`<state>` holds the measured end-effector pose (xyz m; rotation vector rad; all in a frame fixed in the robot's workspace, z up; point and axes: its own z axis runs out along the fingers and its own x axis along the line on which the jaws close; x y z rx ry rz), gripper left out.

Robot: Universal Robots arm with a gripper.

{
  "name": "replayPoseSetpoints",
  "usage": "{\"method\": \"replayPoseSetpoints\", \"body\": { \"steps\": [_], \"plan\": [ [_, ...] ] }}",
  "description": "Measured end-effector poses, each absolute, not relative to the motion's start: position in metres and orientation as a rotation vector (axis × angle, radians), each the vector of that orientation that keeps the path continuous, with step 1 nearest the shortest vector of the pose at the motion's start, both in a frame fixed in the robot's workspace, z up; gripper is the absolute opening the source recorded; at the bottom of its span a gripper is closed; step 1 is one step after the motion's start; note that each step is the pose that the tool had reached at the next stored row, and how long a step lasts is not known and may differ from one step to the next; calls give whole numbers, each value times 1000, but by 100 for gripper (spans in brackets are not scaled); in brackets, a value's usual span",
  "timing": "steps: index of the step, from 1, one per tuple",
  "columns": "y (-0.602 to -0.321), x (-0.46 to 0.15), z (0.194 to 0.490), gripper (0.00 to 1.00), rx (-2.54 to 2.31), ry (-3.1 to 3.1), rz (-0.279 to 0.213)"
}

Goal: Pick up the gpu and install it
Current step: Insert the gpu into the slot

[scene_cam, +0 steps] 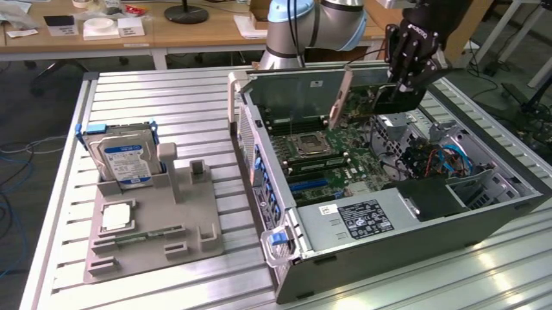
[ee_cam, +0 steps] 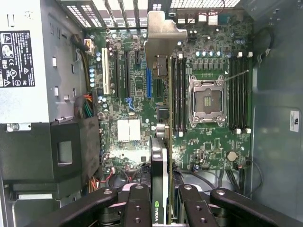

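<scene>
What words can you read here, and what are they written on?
"NVIDIA": on the graphics card, gripped by the end effector.
"ROBOTIQ": on the end effector's black body.
Power supply sticker: too small to read.
Hard drive label: too small to read.

The gripper (ee_cam: 163,204) clamps the gpu (ee_cam: 159,158) edge-on over the motherboard (ee_cam: 130,94); its metal bracket (ee_cam: 163,35) points toward the case wall, with the processor socket (ee_cam: 207,101) alongside.
</scene>
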<state>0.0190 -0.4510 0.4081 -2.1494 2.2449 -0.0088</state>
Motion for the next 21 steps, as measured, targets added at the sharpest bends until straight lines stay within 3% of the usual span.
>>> {"method": "replayPoseSetpoints", "body": {
  "steps": [21],
  "plan": [
    [-451,13,401,27,-2135,2258,-9]
  ]
}}
